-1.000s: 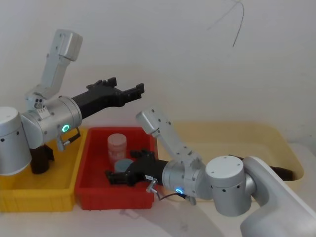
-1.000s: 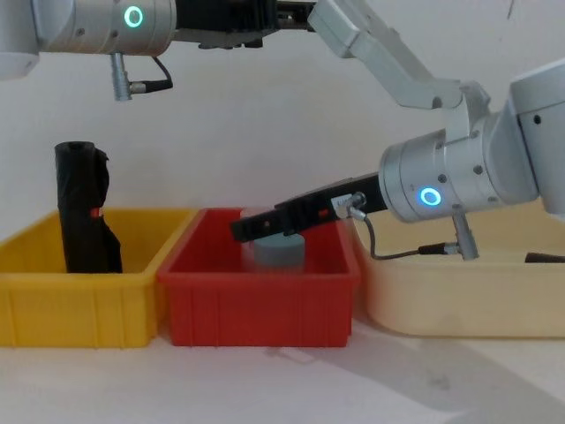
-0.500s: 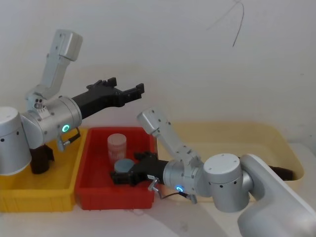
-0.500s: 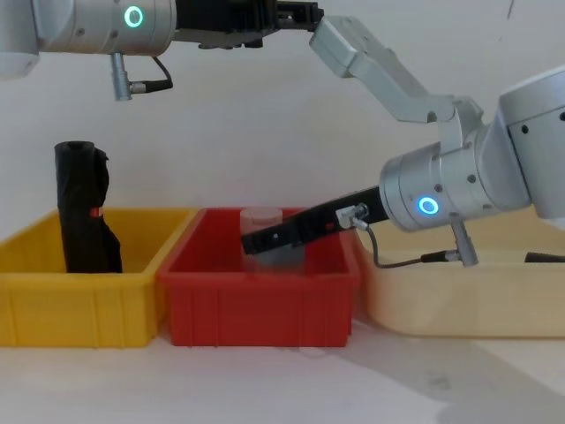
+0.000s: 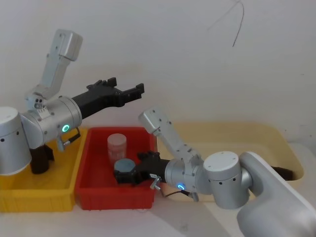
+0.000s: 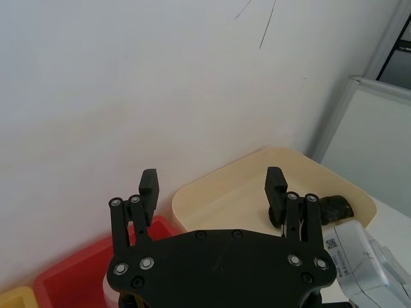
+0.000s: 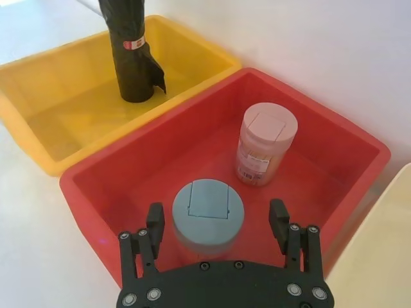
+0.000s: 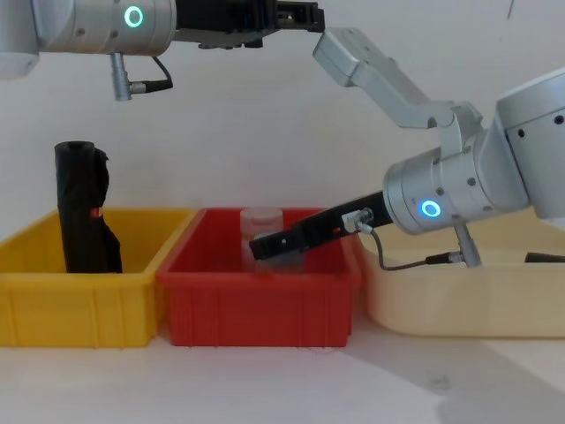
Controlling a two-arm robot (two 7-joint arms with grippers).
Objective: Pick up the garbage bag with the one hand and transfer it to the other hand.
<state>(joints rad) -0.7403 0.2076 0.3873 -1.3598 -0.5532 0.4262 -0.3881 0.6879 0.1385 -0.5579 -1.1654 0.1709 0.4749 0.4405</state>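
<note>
Silver-grey arms, green and blue rings, black grippers.

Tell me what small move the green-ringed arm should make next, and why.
Probably swing the left end effector left and down toward the garbage bag. Its fingers are open and empty, raised high above the red bin, while the bag stands upright and untouched in the yellow bin. The right end effector is open beside the blue-lidded jar.

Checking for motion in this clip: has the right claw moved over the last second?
Yes. The right claw has shifted slightly toward the robot's right and down, staying beside the blue-lidded jar, fingers open.
</note>
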